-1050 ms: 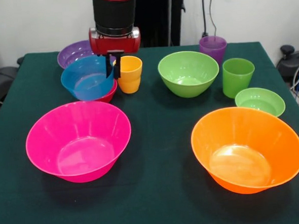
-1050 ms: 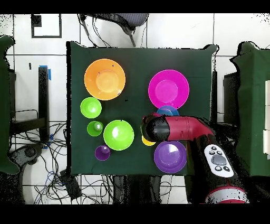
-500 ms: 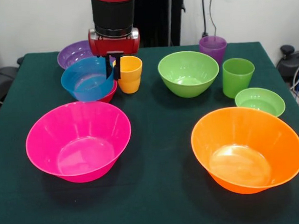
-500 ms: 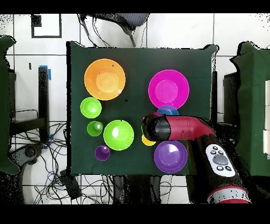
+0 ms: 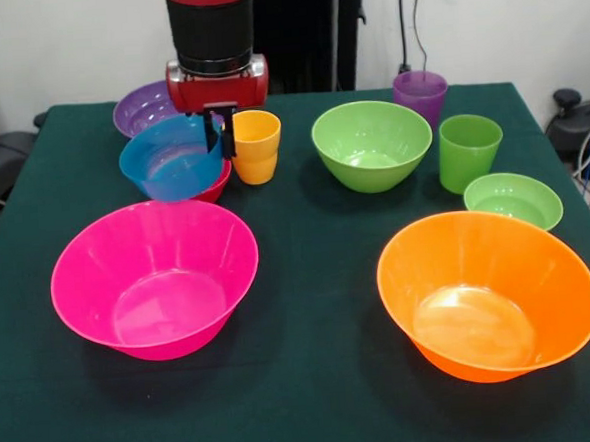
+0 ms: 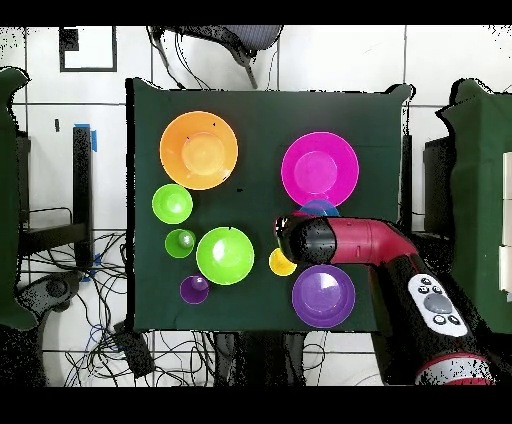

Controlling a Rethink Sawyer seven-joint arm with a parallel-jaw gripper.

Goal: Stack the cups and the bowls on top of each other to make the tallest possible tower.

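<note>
My gripper (image 5: 218,132) comes down at the back left, shut on the right rim of the small blue bowl (image 5: 166,159). The blue bowl is tilted and rests in the small red bowl (image 5: 213,189). The yellow-orange cup (image 5: 258,148) stands just right of the fingers. Behind lies the medium purple bowl (image 5: 140,105). The medium green bowl (image 5: 370,144) sits mid-table, with the purple cup (image 5: 420,95), green cup (image 5: 468,150) and small light green bowl (image 5: 512,200) to its right. In front stand the large pink bowl (image 5: 153,280) and the large orange bowl (image 5: 488,294). No bowls are stacked in the green one.
In the overhead view the arm (image 6: 340,240) covers the gripper and most of the blue bowl (image 6: 320,207). The green tablecloth (image 5: 315,380) ends at the front edge. Cables and chairs lie round the table (image 6: 260,100).
The gripper has shifted a little left, and the blue bowl's rim has barely moved. Nothing else moved.
</note>
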